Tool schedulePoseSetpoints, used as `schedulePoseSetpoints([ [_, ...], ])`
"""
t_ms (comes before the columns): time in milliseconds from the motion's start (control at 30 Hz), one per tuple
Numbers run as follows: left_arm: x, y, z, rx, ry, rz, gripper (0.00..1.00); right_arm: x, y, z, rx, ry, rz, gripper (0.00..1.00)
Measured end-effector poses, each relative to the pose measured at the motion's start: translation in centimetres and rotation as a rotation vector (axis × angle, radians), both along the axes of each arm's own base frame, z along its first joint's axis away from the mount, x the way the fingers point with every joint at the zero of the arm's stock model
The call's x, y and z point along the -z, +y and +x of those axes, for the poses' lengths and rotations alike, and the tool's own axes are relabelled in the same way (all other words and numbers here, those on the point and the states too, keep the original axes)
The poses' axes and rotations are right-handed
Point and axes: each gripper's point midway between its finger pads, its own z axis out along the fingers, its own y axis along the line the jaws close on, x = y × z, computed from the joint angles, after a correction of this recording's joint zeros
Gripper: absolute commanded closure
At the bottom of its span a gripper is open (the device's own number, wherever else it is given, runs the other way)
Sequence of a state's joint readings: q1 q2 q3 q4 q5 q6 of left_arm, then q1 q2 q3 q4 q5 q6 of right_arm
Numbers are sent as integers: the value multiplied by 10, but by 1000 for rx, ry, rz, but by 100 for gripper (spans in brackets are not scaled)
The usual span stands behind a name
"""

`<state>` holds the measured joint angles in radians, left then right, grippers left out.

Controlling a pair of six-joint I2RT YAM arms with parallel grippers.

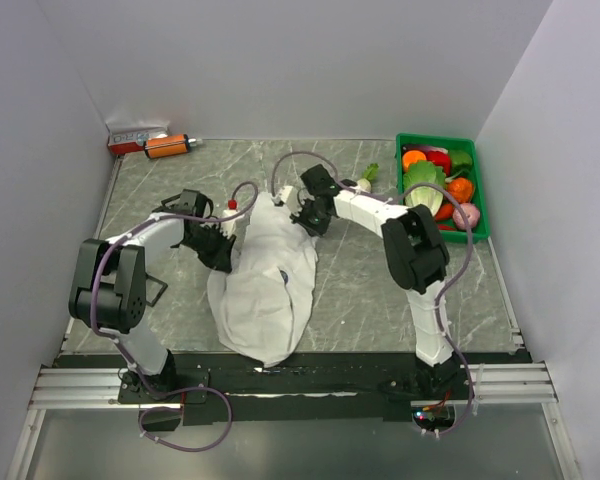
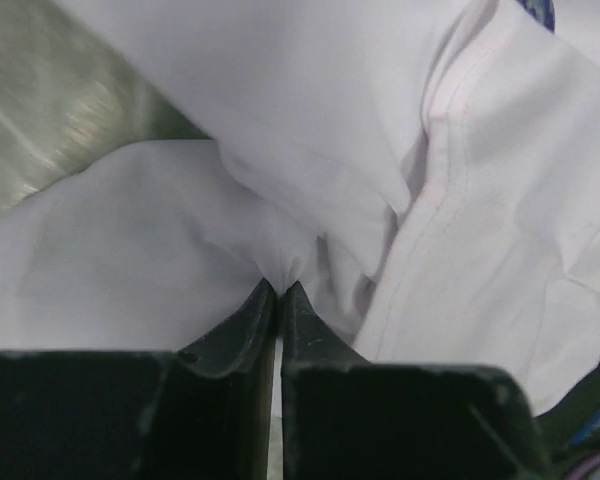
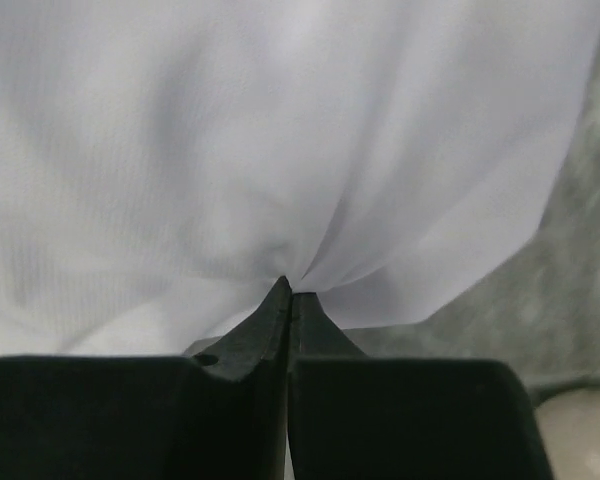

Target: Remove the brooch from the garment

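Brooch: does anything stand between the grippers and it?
Yes, the shirt. The left gripper and right gripper are both shut on its cloth. What seems to be the brooch, a dark-blue sliver at the left wrist view's top edge, lies beyond raised folds.

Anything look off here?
The garment is bunched into a crumpled heap, not spread flat, with the left gripper and right gripper each shut on a fold. A white, green-topped vegetable lies on the table outside the green tray. Nothing looks spilled or damaged.
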<state>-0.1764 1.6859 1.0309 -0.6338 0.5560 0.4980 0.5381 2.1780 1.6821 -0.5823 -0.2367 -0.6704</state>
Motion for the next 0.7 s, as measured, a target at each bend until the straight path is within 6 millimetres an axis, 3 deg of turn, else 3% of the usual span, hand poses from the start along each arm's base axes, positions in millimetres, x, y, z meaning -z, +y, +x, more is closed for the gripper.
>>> schedulePoseSetpoints([
  [133, -21, 10, 32, 22, -110, 31, 92, -4, -41, -50, 66, 100, -19, 100],
  [200, -33, 16, 54, 10, -162, 39, 72, -16, -57, -76, 93, 141, -13, 89],
  [233, -40, 20, 72, -2, -199, 44, 63, -25, -64, -92, 111, 167, -2, 75],
  [267, -45, 21, 83, -5, -227, 46, 51, -32, -67, -102, 125, 181, 11, 69],
  [367, -55, 25, 108, -34, -281, 42, 27, -52, -71, -126, 159, 209, 56, 59],
  [500, -68, 21, 98, -49, -292, 15, 19, -68, -71, -131, 192, 206, 91, 50],
  [700, -87, 22, 27, -47, -346, 5, 23, -80, -76, -109, 220, 121, 116, 46],
])
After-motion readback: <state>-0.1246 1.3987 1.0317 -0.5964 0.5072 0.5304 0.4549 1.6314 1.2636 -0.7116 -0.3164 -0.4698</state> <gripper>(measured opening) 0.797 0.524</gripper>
